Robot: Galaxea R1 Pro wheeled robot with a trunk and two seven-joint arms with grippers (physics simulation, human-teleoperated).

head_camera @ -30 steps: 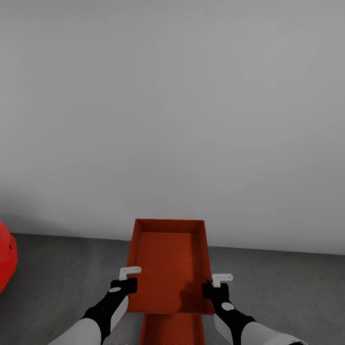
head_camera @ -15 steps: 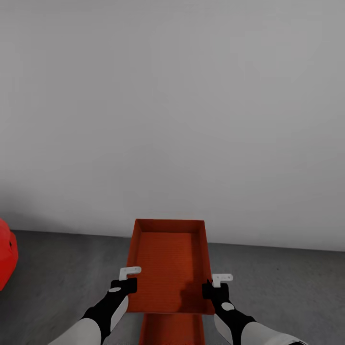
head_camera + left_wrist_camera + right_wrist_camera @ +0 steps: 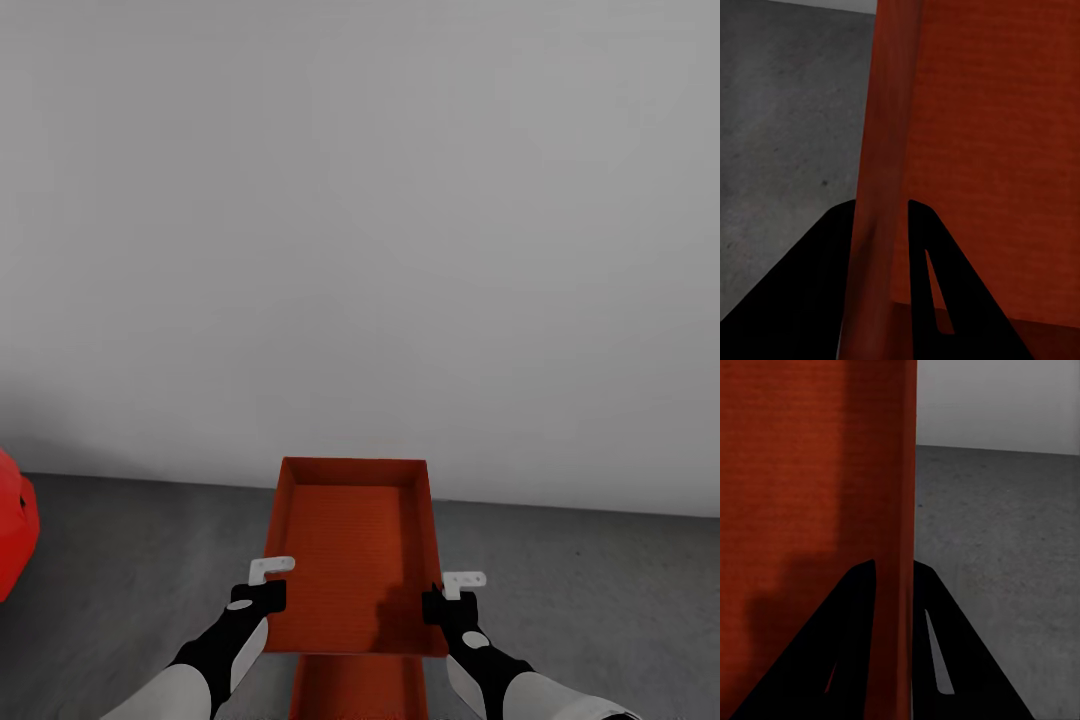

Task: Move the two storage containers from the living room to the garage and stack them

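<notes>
Filling most of the head view, a white wall (image 3: 360,220) meets the grey concrete floor (image 3: 120,560), with a red car (image 3: 12,540) at the left edge. An empty orange container (image 3: 352,560) is held above the floor, a second container (image 3: 358,688) below it. The left gripper (image 3: 262,590) and right gripper (image 3: 446,596) each pinch a side wall.

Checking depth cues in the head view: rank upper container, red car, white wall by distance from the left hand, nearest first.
1. Upper container: the left hand grips its left wall.
2. Red car: far left, on the concrete floor.
3. White wall: straight ahead, behind the container.
</notes>
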